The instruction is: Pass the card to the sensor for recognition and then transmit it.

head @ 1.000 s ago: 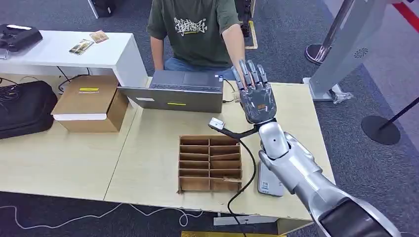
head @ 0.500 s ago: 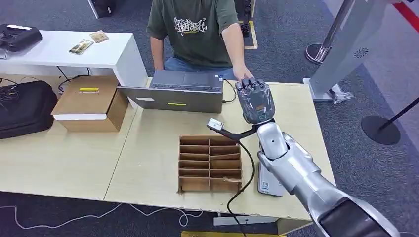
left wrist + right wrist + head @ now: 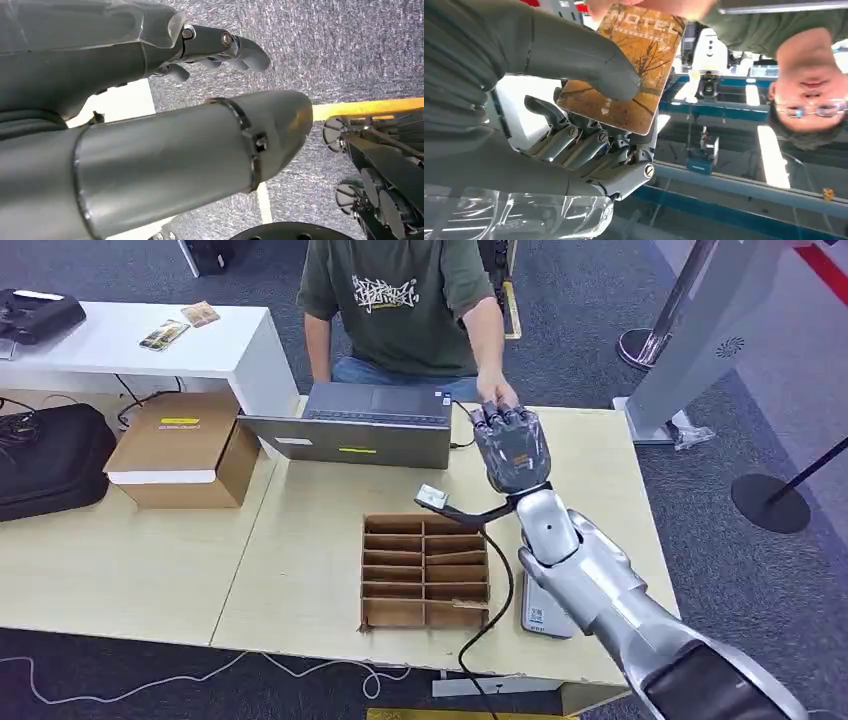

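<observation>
One card (image 3: pixel 624 70) sits pinched between the right hand's (image 3: pixel 512 448) thumb and fingers, held up so the person's hand (image 3: pixel 497 394) gripping its far edge can let go.

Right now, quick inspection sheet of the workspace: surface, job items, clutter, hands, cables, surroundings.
Surface: light wooden table, mostly bare at the near left.
Job's things: card printed with a tree picture, pinched between the thumb and fingers of the right hand; a person's hand meets it at the far edge. Grey sensor pad lies flat beside the cardboard divider tray.
Clutter: laptop, cardboard box, black bag.
Hands: right hand holds the card; left hand hangs over carpet, fingers curled, nothing in them.
Cables: black cable past the tray; white cable on the floor.
Surroundings: seated person, white desk, stanchion base.
</observation>
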Motion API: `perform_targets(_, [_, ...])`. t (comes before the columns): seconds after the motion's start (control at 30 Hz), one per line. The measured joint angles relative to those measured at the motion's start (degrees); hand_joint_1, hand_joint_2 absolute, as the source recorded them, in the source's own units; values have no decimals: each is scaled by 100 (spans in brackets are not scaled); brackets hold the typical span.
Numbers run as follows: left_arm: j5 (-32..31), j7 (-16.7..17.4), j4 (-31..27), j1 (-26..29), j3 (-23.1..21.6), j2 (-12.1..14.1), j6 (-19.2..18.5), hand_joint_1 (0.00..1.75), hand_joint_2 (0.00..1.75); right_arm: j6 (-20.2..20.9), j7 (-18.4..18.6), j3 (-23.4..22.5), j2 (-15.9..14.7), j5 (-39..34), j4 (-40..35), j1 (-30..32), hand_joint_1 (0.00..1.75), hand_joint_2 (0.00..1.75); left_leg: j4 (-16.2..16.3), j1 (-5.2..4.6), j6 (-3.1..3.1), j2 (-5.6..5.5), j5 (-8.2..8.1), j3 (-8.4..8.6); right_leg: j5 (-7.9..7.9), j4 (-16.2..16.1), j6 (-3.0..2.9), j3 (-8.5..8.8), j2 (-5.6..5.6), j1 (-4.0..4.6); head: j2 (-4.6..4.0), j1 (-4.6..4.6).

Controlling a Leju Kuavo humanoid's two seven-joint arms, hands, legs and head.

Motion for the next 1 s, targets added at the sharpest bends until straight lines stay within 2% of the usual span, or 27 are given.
perform_targets(0.13, [48, 0, 0, 20, 0, -22, 0, 0, 0, 0, -645, -621, 221, -413, -59, 167, 175, 175, 0, 0, 0, -1, 0, 0, 0, 0, 0, 0, -1, 0, 0, 0])
perform_targets(0.27, [94, -2, 0, 31, 2, -39, -2, 0, 0, 22, -1622, -1526, 560, -1325, 118, 209, 175, 175, -1, 0, 0, 0, 0, 0, 0, 0, 0, -1, 1, 0, 0, -2])
perform_targets(0.33, [109, -4, 0, 32, 0, -46, -13, 0, 0, 228, -2064, -1946, 736, -2026, 227, 211, 175, 175, -1, 0, 0, 0, 0, 0, 0, 0, 0, -1, 0, 0, 0, 0])
perform_targets(0.43, [109, -4, 0, 39, 0, -48, -17, 0, 0, 1032, -2475, -2425, 926, -3021, 251, 228, 175, 175, 0, 0, 0, 0, 0, 0, 0, 0, 0, -1, 0, 0, 0, 0])
perform_targets(0.6, [46, 2, 0, 37, 0, -46, -17, 0, 0, 2235, -2587, -3016, 1058, -4106, -65, 431, 175, 175, 0, 0, 0, -3, 0, -1, 0, 0, 0, -1, -2, 0, 0, 0])
perform_targets(0.83, [-33, 2, 0, 24, 0, -37, 4, 0, 0, 2625, -2515, -3285, 1051, -4485, -420, 620, 175, 175, 0, 0, 0, -1, -1, 0, -1, -2, 0, -6, 1, 0, 0, 0])
perform_targets(1.0, [-20, 11, 0, 27, 0, -42, 11, 0, 0, 3030, -2329, -3403, 879, -4854, -895, 985, 175, 175, 0, -1, 0, -4, -1, -1, -1, -2, 0, -6, -1, 0, 0, 0])
